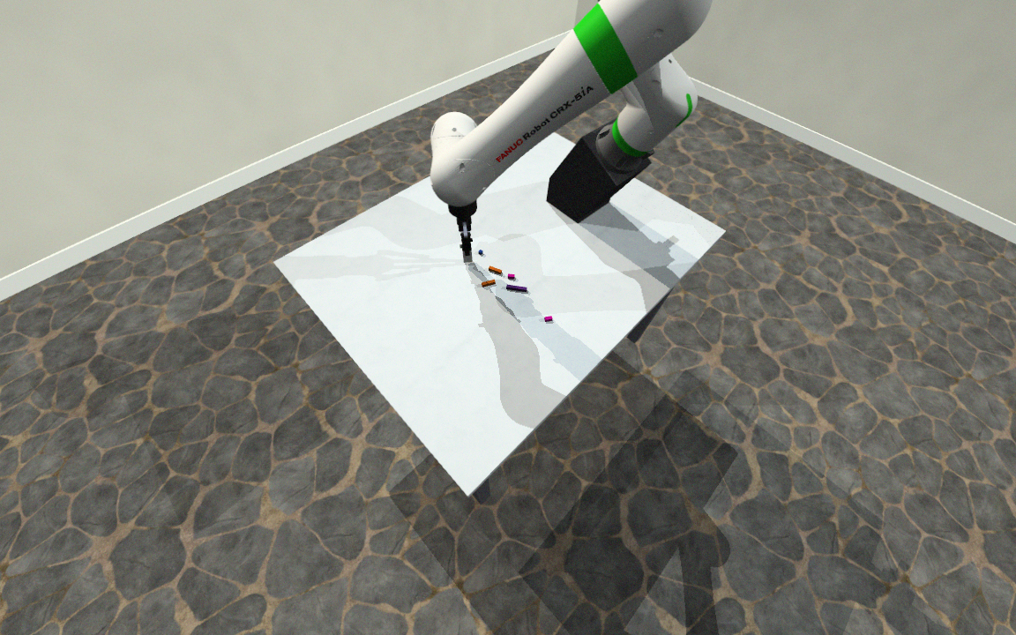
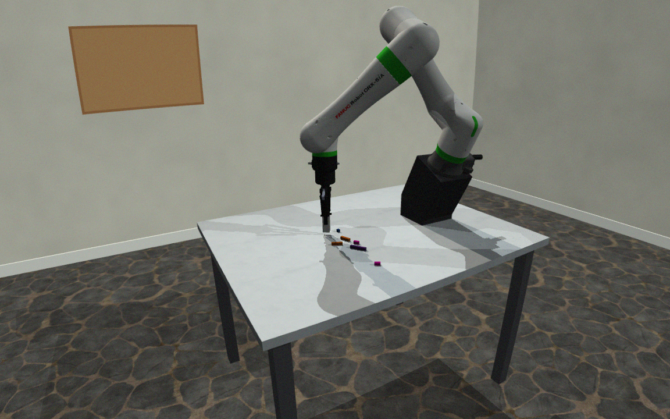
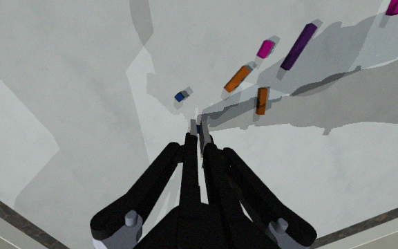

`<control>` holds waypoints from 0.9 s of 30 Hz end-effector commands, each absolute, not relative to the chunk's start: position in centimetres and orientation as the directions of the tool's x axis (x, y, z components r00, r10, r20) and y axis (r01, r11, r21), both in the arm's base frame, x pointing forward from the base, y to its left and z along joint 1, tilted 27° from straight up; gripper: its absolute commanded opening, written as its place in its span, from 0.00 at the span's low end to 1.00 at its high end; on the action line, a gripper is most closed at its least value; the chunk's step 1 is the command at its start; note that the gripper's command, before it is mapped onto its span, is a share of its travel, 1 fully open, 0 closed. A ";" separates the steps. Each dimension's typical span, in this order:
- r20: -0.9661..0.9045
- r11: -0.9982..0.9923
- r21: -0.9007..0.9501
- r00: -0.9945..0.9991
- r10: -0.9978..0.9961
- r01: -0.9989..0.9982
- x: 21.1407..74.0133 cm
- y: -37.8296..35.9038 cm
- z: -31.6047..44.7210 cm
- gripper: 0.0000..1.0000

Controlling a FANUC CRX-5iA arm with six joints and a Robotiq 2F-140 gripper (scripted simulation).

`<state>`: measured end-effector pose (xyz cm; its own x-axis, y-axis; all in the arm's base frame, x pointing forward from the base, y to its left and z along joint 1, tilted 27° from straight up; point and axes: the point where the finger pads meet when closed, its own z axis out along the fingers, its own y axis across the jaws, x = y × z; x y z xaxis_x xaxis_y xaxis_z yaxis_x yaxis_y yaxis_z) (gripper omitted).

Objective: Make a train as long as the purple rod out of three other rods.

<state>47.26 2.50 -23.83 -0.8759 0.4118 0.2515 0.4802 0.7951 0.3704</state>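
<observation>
Wrist view shows you the black two-fingered gripper (image 1: 466, 258) (image 2: 325, 230) (image 3: 197, 128) closed on a small blue rod (image 3: 198, 128) — and the long purple rod (image 1: 516, 287) (image 2: 357, 248) (image 3: 298, 46) lying apart on the white table (image 1: 432, 378) (image 2: 285, 291) (image 3: 323, 166).
</observation>
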 end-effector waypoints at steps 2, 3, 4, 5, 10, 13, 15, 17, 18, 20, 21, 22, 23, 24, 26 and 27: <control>0.251 0.795 0.370 -0.876 0.412 0.480 47.3 2.5 -23.8 0.03; 0.251 0.795 0.370 -0.876 0.412 0.480 47.3 2.5 -23.9 0.03; 0.251 0.795 0.370 -0.876 0.412 0.480 47.3 2.5 -23.9 0.03; 0.251 0.795 0.370 -0.876 0.412 0.480 47.3 2.5 -23.9 0.03; 0.251 0.795 0.370 -0.876 0.412 0.480 47.3 2.7 -24.3 0.03; 0.251 0.795 0.370 -0.876 0.412 0.480 47.2 2.8 -24.5 0.03; 0.251 0.795 0.370 -0.876 0.412 0.480 47.2 2.9 -24.7 0.03; 0.251 0.795 0.370 -0.876 0.412 0.480 47.2 3.0 -24.8 0.03; 0.251 0.795 0.370 -0.876 0.412 0.480 47.2 3.0 -24.8 0.03; 0.251 0.795 0.370 -0.876 0.412 0.480 47.2 3.0 -24.8 0.03; 0.251 0.795 0.370 -0.876 0.412 0.480 47.2 3.0 -24.8 0.03; 0.251 0.795 0.370 -0.876 0.412 0.480 47.2 3.0 -24.9 0.03; 0.251 0.795 0.370 -0.876 0.412 0.480 47.2 3.0 -24.9 0.03; 0.251 0.795 0.370 -0.876 0.412 0.480 47.2 3.0 -24.9 0.03; 0.251 0.795 0.370 -0.876 0.412 0.480 47.2 3.0 -24.9 0.03; 0.251 0.795 0.370 -0.876 0.412 0.480 47.2 3.0 -24.9 0.03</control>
